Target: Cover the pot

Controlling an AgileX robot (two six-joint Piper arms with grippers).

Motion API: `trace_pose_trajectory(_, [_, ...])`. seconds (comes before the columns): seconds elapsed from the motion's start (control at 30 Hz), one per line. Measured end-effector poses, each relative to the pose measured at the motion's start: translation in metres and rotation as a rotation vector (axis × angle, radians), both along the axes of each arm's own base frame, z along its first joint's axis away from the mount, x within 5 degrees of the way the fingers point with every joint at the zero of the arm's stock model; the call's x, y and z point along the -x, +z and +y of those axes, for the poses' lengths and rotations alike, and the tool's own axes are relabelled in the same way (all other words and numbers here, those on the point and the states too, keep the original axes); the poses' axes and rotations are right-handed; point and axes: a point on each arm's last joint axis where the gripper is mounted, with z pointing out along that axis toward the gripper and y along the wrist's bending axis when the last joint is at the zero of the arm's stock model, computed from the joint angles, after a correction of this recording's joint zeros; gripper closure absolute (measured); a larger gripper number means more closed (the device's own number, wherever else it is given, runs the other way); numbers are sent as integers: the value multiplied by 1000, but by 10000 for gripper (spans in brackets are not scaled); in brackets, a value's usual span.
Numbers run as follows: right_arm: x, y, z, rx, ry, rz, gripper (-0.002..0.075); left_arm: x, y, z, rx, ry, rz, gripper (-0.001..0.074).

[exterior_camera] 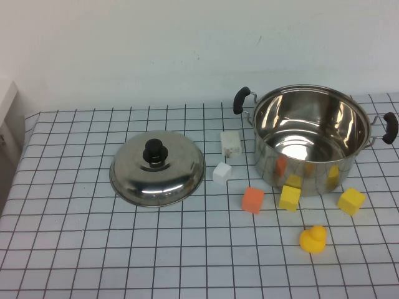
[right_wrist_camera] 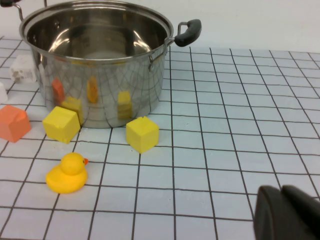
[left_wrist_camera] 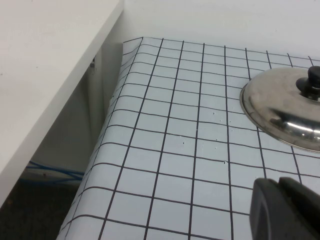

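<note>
The large shiny steel pot point(exterior_camera: 310, 138) with two black side handles stands open at the back right of the checked table; it also shows in the right wrist view point(right_wrist_camera: 97, 60). The domed steel lid point(exterior_camera: 157, 167) with a black knob lies flat on the table to the pot's left, apart from it, and shows in the left wrist view point(left_wrist_camera: 285, 107). My left gripper point(left_wrist_camera: 287, 210) is shut and empty, low near the table's left side, short of the lid. My right gripper point(right_wrist_camera: 287, 212) is shut and empty, to the right of the pot. Neither arm shows in the high view.
Small blocks lie by the pot: two white point(exterior_camera: 230, 142) to its left, one orange point(exterior_camera: 252, 199) and two yellow point(exterior_camera: 290, 197) in front. A yellow toy duck point(exterior_camera: 313, 238) sits nearer the front. A white shelf point(left_wrist_camera: 45, 75) stands past the table's left edge.
</note>
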Motion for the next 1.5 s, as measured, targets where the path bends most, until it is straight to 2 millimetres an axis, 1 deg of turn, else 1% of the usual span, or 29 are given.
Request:
trace_pose_trajectory(1.3, [0,0,0,0,0,0,717,0,0,0,0,0,-3,738])
trace_pose_trajectory(1.4, [0,0,0,0,0,0,717,-1,2,0,-3,-6,-43,738])
trace_pose_trajectory(1.5, [0,0,0,0,0,0,717,-3,13,-2,-16,-21,-167,738])
